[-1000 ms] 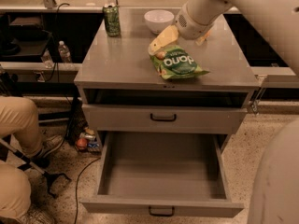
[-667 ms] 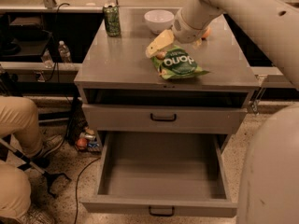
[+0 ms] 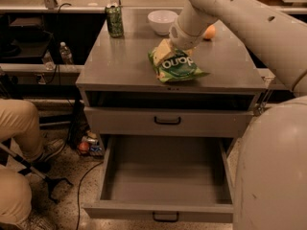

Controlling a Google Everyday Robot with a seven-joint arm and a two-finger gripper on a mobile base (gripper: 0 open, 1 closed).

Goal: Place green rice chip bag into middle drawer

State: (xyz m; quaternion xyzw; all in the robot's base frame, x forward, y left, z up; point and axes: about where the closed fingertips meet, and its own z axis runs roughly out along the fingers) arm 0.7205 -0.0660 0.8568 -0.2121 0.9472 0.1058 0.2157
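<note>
The green rice chip bag [image 3: 180,67] lies on the grey cabinet top [image 3: 120,66], near its front edge and right of centre. My gripper [image 3: 162,51] comes down from the upper right and is closing on the bag's upper left corner. The bag's right tip still rests on the cabinet top. The middle drawer [image 3: 163,178] is pulled out wide open below, low in the view, with its black handle [image 3: 165,217] at the front. Its inside shows nothing in it.
A green drink can [image 3: 114,20], a white bowl [image 3: 162,21] and an orange fruit [image 3: 209,31] stand at the back of the cabinet top. A shut drawer front [image 3: 168,121] sits above the open one. A seated person's legs [image 3: 19,143] are at the left. My arm's bulk [image 3: 273,166] fills the right.
My gripper has moved a little down and to the left onto the bag's corner, and the bag has shifted slightly left with it.
</note>
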